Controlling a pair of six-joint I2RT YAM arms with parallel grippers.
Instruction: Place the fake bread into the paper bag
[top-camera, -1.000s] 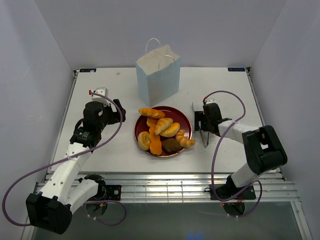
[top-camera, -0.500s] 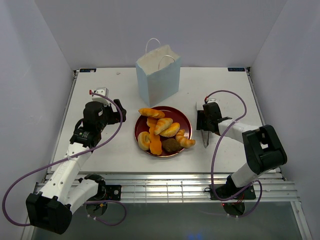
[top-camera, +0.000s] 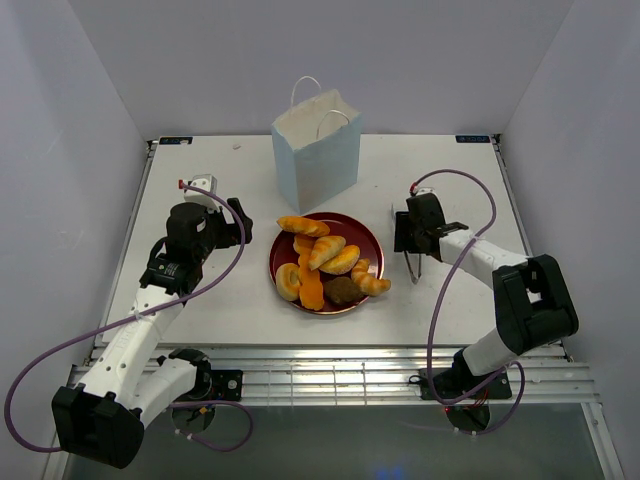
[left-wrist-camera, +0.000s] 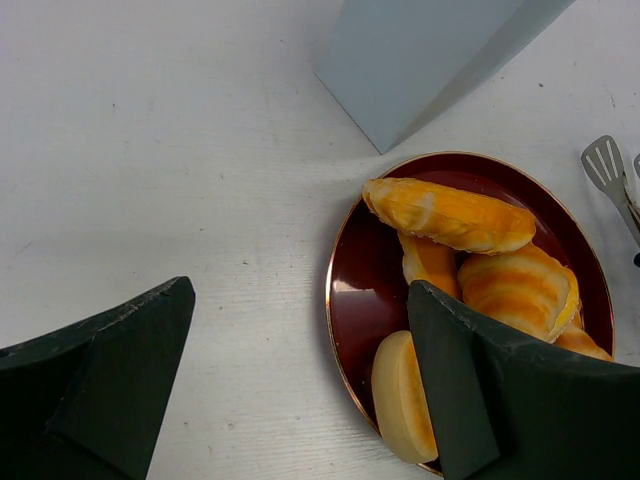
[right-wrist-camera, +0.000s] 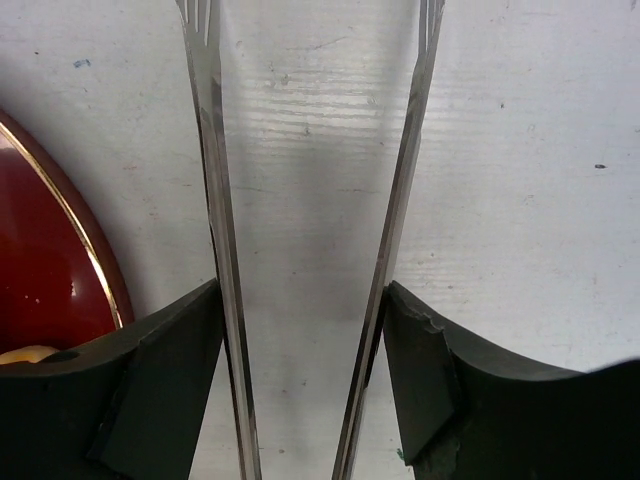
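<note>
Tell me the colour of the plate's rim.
Gold: a thin line edging the dark red plate, clearest in the left wrist view.

Metal tongs (right-wrist-camera: 215, 200), seemingly within the right gripper (right-wrist-camera: 300, 310), beside a red plate (right-wrist-camera: 40, 250).

Bright, even light falls from above on the white table (top-camera: 220, 290), without harsh glare. The paper bag (top-camera: 318, 160) and the red plate (top-camera: 365, 235) cast only soft, faint shadows. The overhead view is sharp but dimmer along its bottom edge. In the wrist views the dark fingers (left-wrist-camera: 100, 380) of the left hand (left-wrist-camera: 300, 288) and right hand (right-wrist-camera: 302, 290) blur at close range. The tongs (right-wrist-camera: 213, 150) carry bright streaks, and the fake bread (left-wrist-camera: 450, 213) has a mild sheen.
</note>
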